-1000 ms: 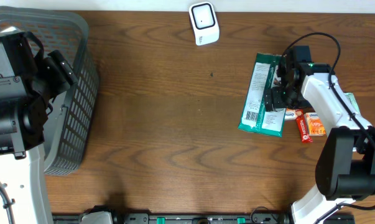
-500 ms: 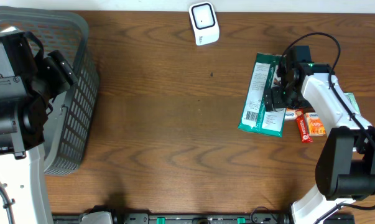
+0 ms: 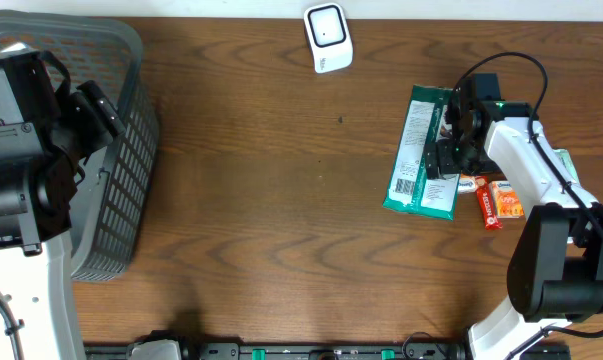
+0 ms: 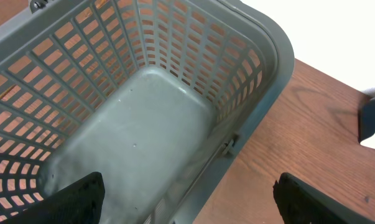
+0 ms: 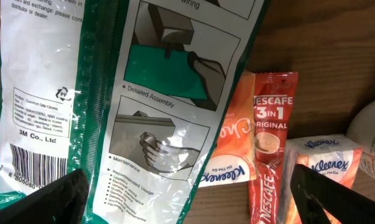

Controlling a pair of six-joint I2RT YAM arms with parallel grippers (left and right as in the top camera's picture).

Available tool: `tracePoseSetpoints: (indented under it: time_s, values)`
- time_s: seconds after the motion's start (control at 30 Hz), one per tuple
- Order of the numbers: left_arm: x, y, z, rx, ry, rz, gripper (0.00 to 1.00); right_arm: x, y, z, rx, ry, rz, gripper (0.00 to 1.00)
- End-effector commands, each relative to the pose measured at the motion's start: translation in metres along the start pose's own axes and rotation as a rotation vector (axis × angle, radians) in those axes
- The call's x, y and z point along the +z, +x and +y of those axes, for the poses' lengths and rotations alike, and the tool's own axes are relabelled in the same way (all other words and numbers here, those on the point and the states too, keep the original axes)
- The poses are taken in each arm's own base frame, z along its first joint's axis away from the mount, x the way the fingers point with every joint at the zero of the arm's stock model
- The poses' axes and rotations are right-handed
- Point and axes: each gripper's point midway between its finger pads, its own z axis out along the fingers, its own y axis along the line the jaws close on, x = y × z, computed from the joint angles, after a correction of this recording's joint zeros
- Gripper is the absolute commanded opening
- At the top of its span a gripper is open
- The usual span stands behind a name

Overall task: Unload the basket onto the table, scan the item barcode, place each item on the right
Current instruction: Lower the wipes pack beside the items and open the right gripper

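The step in hand is the pick-up. The right end effector (image 5: 193, 196) hangs over the green packet (image 5: 112, 93) with its jaws spread wide and nothing between them. The packet lies flat on the table (image 3: 261, 200), barcode (image 5: 35, 168) face up near one corner. A coffee stick (image 5: 271, 143) and a tissue pack (image 5: 324, 162) lie just beside the packet (easy to snag by mistake). The scanner (image 3: 327, 37) stands well apart from the packet, and the basket (image 3: 121, 150) is farther off. The left end effector (image 4: 196, 199) is over the basket, wide open and empty. Next, I judge, the right arm must lower, pinch the packet alone, and present the barcode to the scanner.
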Motion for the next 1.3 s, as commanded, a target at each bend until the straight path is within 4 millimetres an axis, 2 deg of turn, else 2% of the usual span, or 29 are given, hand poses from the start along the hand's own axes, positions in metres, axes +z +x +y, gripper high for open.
tracePoseSetpoints:
  time_s: [0.0,0.7,0.97,1.13,1.27]
  values:
    - [-0.002,-0.003,0.003,-0.006,-0.009,-0.01,0.88,0.001,0.002,-0.005,0.0,0.017,0.003,0.99]
    - [-0.002,-0.003,0.003,-0.006,-0.009,-0.01,0.88,0.004,0.003,-0.005,-0.002,0.017,0.011,0.99]
    - [-0.002,-0.003,0.003,-0.006,-0.009,-0.01,0.88,-0.002,0.001,0.0,-0.014,0.015,-0.004,0.99]
    - [-0.002,-0.003,0.003,-0.006,-0.009,-0.01,0.88,-0.031,-0.005,-0.003,-0.004,0.016,-0.092,0.99]
    - [-0.002,-0.003,0.003,-0.006,-0.009,-0.01,0.88,-0.079,-0.012,-0.006,0.004,0.015,-0.231,0.99]
